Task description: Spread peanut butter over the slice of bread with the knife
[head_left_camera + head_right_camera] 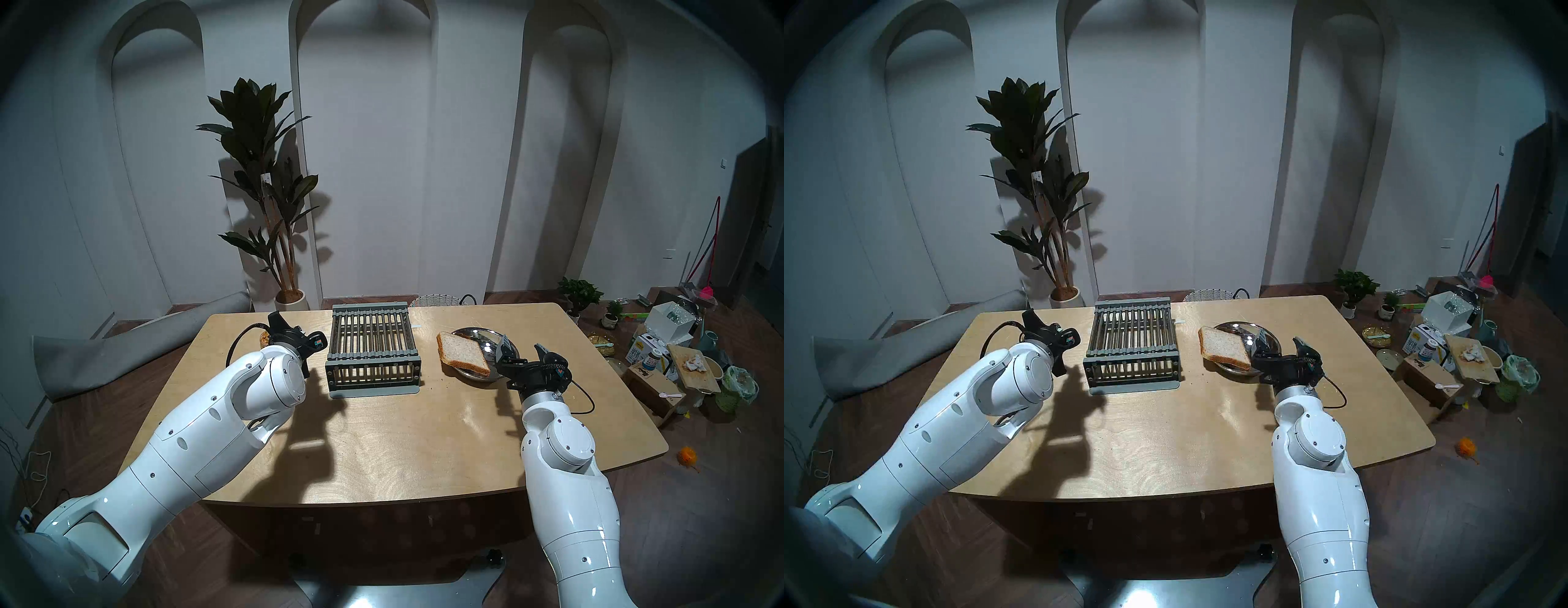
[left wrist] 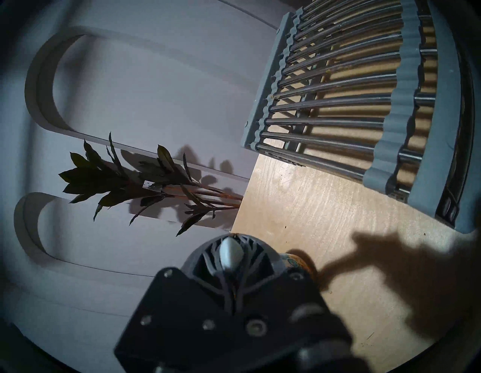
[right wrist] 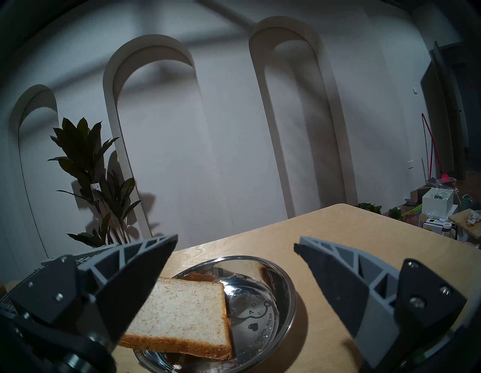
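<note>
My left gripper (image 2: 230, 256) squeezes the knife's (image 2: 230, 251) hard, smooth handle tight, my right gripper (image 3: 234, 273) gapes above the soft, crumbly bread (image 3: 179, 310)

From my station, the left gripper (image 2: 231, 263) blocks most of the jar (image 2: 299, 263) at its three o'clock; knife blade unseen. Right gripper's finger (image 3: 125, 286) covers the bread (image 3: 179, 310) at nine o'clock.

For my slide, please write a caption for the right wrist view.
Open right gripper facing a slice of bread resting on a steel plate.
</note>
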You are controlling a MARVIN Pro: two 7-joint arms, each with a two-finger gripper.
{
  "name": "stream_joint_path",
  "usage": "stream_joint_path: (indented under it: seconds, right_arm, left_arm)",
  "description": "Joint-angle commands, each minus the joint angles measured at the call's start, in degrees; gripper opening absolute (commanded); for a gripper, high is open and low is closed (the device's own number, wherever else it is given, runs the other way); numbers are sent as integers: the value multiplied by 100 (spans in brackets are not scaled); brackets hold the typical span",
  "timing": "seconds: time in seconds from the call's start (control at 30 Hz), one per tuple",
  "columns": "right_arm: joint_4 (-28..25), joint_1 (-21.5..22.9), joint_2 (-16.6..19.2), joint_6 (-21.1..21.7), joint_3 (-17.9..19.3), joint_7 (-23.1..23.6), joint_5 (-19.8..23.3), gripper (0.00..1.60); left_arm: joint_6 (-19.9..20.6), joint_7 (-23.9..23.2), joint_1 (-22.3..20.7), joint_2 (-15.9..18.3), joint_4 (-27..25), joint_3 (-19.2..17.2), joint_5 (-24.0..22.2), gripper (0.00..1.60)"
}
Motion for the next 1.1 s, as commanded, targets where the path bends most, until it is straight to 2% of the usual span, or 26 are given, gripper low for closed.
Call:
stream_joint_path:
  seconds: [0.0,0.73,1.07]
  right_arm:
    - [-146,34,-8,-13,-4,-4,3,160]
    - [-113,39,19,19,34,13,89,160]
    - [-89,58,25,14,42,46,138,160]
  left_arm:
    - [9,101,-175,19,-192,-51,113,0]
    - [218,159,-349,60,-144,200,510,0]
    - [310,97,-378,78,-255,228,532,0]
